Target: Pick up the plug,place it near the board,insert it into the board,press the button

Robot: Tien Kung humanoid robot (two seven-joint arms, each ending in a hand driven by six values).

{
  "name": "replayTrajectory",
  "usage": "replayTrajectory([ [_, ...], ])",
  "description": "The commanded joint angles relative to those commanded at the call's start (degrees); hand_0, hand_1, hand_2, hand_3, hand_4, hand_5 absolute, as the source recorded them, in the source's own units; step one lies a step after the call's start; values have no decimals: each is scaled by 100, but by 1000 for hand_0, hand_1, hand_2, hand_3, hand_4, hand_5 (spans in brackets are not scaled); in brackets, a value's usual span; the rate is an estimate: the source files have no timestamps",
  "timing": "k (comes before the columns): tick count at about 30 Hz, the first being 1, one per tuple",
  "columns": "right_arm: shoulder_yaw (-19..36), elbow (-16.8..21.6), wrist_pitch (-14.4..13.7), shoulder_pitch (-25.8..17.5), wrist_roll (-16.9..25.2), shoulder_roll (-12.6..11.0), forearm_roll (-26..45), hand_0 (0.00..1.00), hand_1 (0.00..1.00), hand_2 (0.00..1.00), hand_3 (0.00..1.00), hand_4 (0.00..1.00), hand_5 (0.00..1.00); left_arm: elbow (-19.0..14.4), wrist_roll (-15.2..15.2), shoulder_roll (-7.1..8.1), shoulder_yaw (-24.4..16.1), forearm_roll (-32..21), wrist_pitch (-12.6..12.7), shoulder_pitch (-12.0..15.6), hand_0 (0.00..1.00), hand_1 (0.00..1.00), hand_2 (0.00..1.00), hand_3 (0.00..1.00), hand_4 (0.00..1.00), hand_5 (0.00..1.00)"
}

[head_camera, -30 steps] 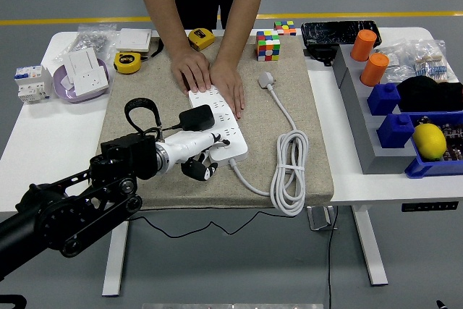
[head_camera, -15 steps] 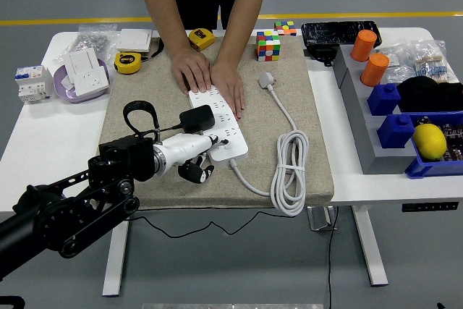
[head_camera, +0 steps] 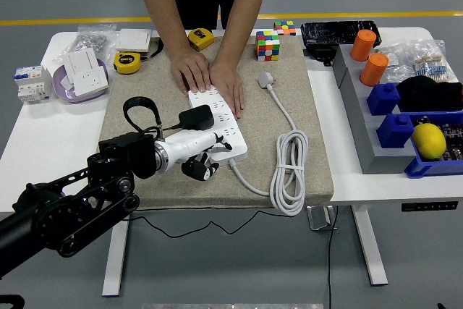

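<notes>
Left hand (head_camera: 197, 151), white with black fingertips, lies low over the near end of the long white power board (head_camera: 218, 122), which rests on the beige felt mat (head_camera: 304, 142) in the middle of the worktop (head_camera: 43, 142). Its fingers are curled together, and one seems to point at the board's near edge, where the button should be; the view is too small there to say if it touches. I see nothing clamped in this hand.

The square black plug (head_camera: 196, 117) already sits on the board, just beyond the hand, and its black cable loops back toward the mat's left edge. So I judge that the step in hand is the button press.

To do this step well, the pointing finger should come down straight onto the button and not push sideways, because a side push would slide the board or knock the plug. The other fingers should stay tucked, clear of the plug.

A person at the far edge of the worktop holds the board's far end flat with both hands (head_camera: 210, 77), and this helps the press.

The black left arm comes in from the lower left corner, with the forearm almost level and the wrist turned toward the board. The right arm is not in view.
</notes>
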Motion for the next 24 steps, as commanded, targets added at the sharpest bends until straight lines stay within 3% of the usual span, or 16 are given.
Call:
replayTrajectory([
  [16, -6, 0, 1, 21, 2, 5, 18, 979, 833, 764, 798, 998, 979, -40, -147, -44, -72, 49, 221, -59, 132, 41, 157, 795, 472, 20],
  [24, -3, 0, 0, 28, 3, 4, 22, 979, 833, 765, 798, 998, 980, 227, -180, -75, -85, 93, 285, -88, 131, 41, 156, 796, 488, 6],
])
